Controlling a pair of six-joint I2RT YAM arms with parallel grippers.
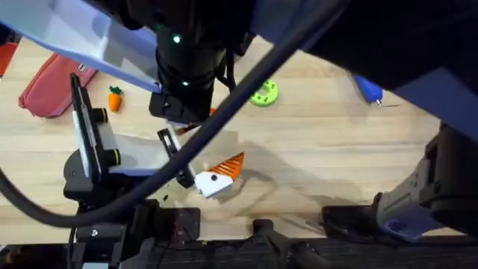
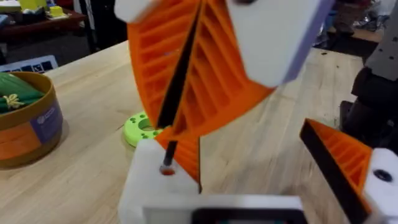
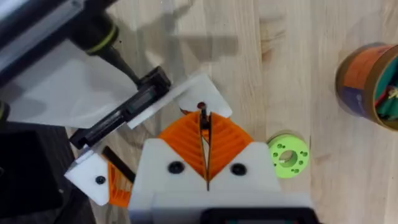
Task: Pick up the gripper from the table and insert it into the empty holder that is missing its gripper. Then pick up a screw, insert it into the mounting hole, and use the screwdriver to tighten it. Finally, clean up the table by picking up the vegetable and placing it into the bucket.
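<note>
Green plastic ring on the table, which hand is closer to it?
Right, narrowly. The right hand, shut on a thin black rod, hangs just beside the green plastic ring. The left hand sits open below those tips, with the ring farther beyond.

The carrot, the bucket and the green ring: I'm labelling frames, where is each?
carrot (image 1: 114, 99), overhead view, orange body.
bucket (image 2: 28, 127), left wrist view, outer side wall.
green ring (image 3: 288, 155), right wrist view, flat top face.
</note>
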